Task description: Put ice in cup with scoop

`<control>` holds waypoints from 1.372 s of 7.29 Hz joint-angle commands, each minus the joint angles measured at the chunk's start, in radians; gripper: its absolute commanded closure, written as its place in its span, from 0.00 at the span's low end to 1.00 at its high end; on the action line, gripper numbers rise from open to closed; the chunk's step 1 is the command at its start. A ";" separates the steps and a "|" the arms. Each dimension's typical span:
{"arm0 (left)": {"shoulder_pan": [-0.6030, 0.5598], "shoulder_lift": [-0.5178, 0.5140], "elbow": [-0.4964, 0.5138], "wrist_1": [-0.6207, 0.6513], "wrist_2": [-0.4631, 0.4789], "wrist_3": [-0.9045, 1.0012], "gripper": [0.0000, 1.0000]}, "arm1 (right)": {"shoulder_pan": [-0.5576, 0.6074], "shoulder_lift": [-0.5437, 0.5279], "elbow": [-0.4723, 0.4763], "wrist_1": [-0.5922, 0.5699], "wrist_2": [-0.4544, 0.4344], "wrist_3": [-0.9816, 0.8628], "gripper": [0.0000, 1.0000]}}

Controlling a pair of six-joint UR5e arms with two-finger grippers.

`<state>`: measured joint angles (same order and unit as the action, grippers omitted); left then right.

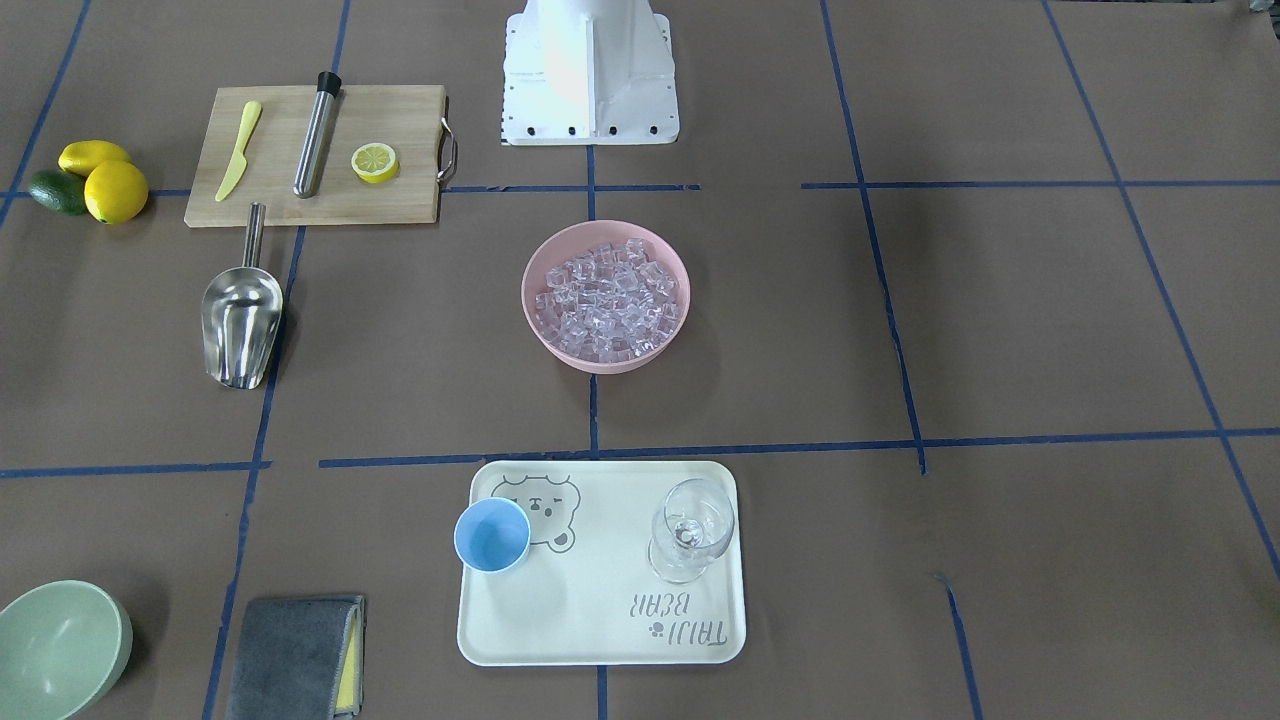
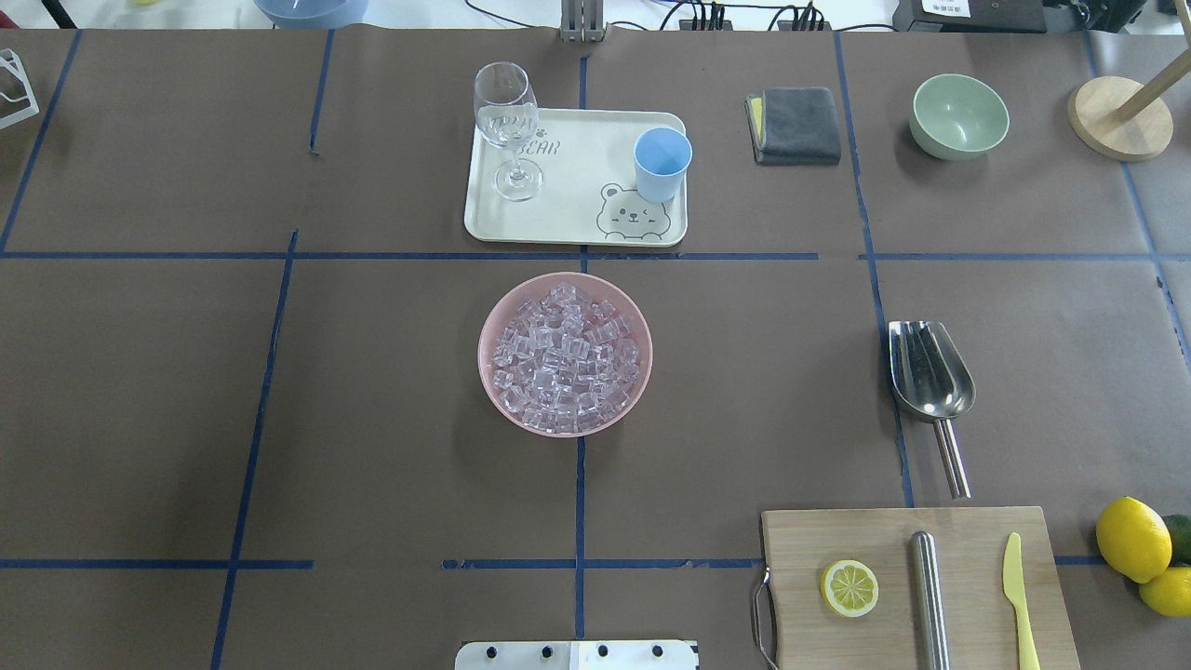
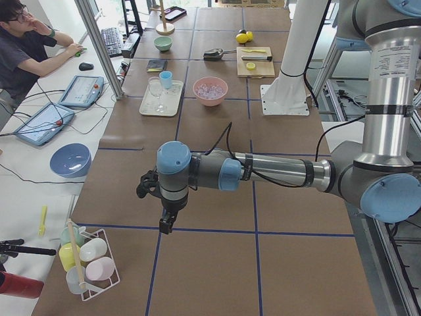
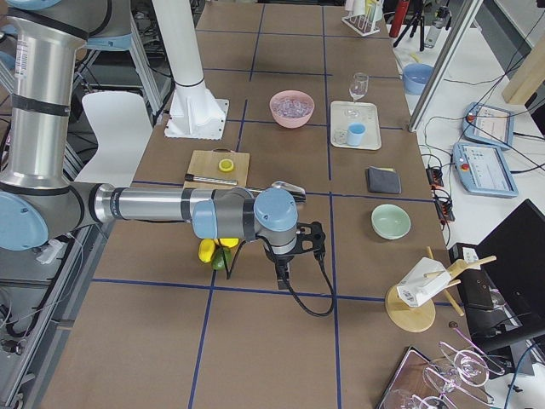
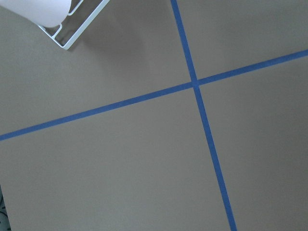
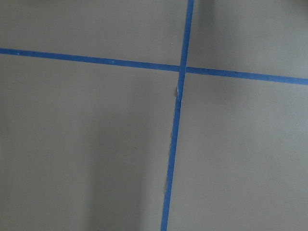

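Note:
The ice (image 2: pixel 565 356) is a heap of small clear cubes in a pink bowl (image 2: pixel 493 316) at the table's middle; it also shows in the front-facing view (image 1: pixel 606 298). The light-blue cup (image 2: pixel 662 164) stands upright and empty on a cream tray (image 2: pixel 577 200). The steel scoop (image 2: pixel 930 381) lies alone on the table, its handle toward the cutting board. My left gripper (image 3: pixel 166 224) and right gripper (image 4: pixel 282 274) hang over bare table far from these things. They show only in the side views, so I cannot tell if they are open or shut.
A clear wine glass (image 2: pixel 507 121) shares the tray. A cutting board (image 2: pixel 875 540) holds a lemon slice (image 2: pixel 849 587), a steel cylinder (image 2: pixel 928 596) and a yellow knife (image 2: pixel 1019 596). Lemons (image 2: pixel 1132 538), a green bowl (image 2: pixel 959 114) and a grey cloth (image 2: pixel 796 124) lie on the right.

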<state>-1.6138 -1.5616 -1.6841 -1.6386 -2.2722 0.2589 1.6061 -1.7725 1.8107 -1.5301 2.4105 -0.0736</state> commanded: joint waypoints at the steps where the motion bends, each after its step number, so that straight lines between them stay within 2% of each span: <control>1: 0.002 -0.008 0.017 -0.178 -0.024 -0.009 0.00 | 0.000 0.011 0.002 0.002 0.001 -0.018 0.00; 3: 0.005 -0.017 0.023 -0.297 -0.093 -0.075 0.00 | 0.000 0.015 0.007 0.002 -0.004 -0.017 0.00; 5: 0.032 -0.015 0.004 -0.410 -0.098 -0.102 0.00 | -0.017 0.021 0.009 0.002 -0.004 -0.005 0.00; 6: 0.079 -0.015 0.004 -0.455 -0.096 -0.093 0.00 | -0.020 0.025 0.007 0.002 -0.004 -0.002 0.00; 8: 0.208 -0.017 0.007 -0.707 -0.095 -0.105 0.00 | -0.020 0.027 0.007 0.002 -0.001 0.000 0.00; 10: 0.317 -0.017 0.008 -0.876 -0.092 -0.121 0.00 | -0.018 0.027 0.009 0.002 -0.001 0.000 0.00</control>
<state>-1.3682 -1.5785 -1.6773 -2.3942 -2.3664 0.1508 1.5872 -1.7466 1.8186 -1.5278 2.4095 -0.0738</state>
